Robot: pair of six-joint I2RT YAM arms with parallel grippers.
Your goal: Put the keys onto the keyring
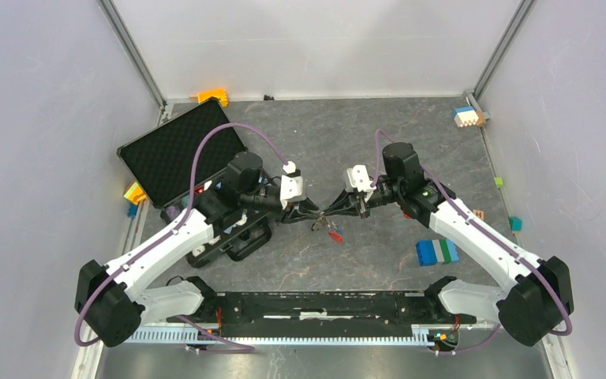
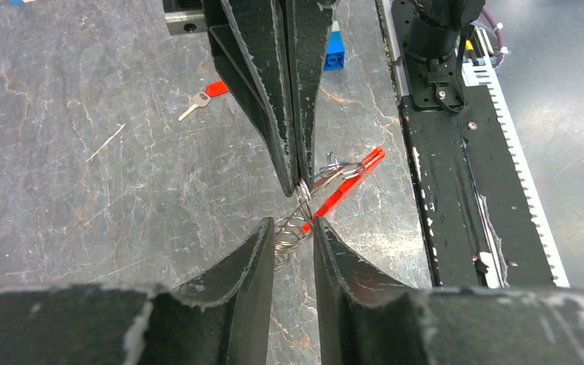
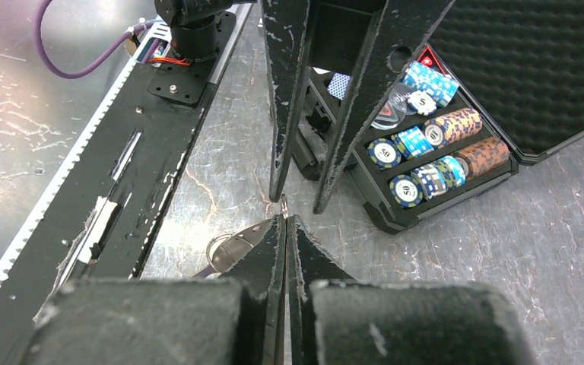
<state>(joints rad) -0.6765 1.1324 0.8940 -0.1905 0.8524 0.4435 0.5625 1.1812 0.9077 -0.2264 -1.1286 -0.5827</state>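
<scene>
- My right pincer (image 3: 285,222) is pressed together on the upper end of the keyring (image 2: 287,239), above the middle of the table (image 1: 363,134).
- My left pincer (image 2: 294,226) meets it tip to tip. Its fingers (image 2: 255,258) stand a little apart with the keyring's coiled strap between them. I cannot tell whether they pinch it.
- The red clip (image 2: 347,182) hangs from the strap toward the near edge, with a small metal ring beside it. A speck of blue shows there, too small to name.
- The red key (image 2: 201,96) lies flat on the table, well apart from the keyring, on the right-edge side.
- An open case (image 1: 177,150) with chips (image 3: 433,137) sits by the left edge.
</scene>
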